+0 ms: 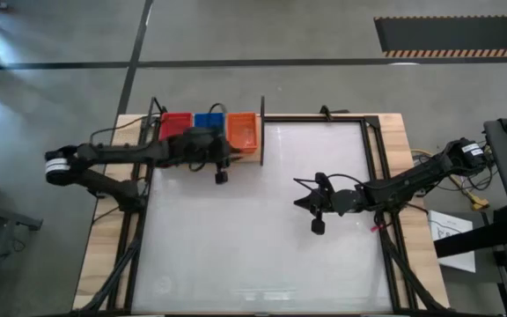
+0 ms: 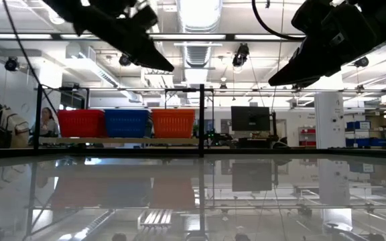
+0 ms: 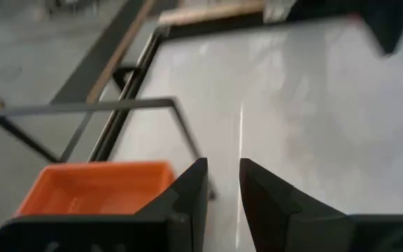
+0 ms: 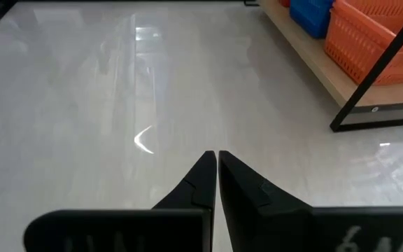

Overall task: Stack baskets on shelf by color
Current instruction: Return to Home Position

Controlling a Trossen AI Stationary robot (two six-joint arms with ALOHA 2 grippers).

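Although the tabletop (image 1: pixel 262 246) leaves plenty of room elsewhere, the left arm (image 1: pixel 139 154) reaches across the front of the shelf (image 2: pixel 126 140). The main risk in going home looks to be its wrist or elbow sweeping against that board. Such a knock could shove the shelf or topple what stands on it.

On the shelf the red baskets (image 1: pixel 176 123), blue baskets (image 1: pixel 208 121) and orange baskets (image 1: pixel 242 129) stand side by side, with orange nearest the shelf's dark post (image 2: pixel 201 120). A lift too low or a turn too wide could also snag that post.

The left hand (image 1: pixel 221 176) hangs just in front of the shelf, near the orange baskets. Its fingers (image 3: pixel 187 196) are parted only narrowly and hold nothing. The right hand (image 4: pixel 217 155) hovers well apart from the shelf, fingertips pressed together, empty.
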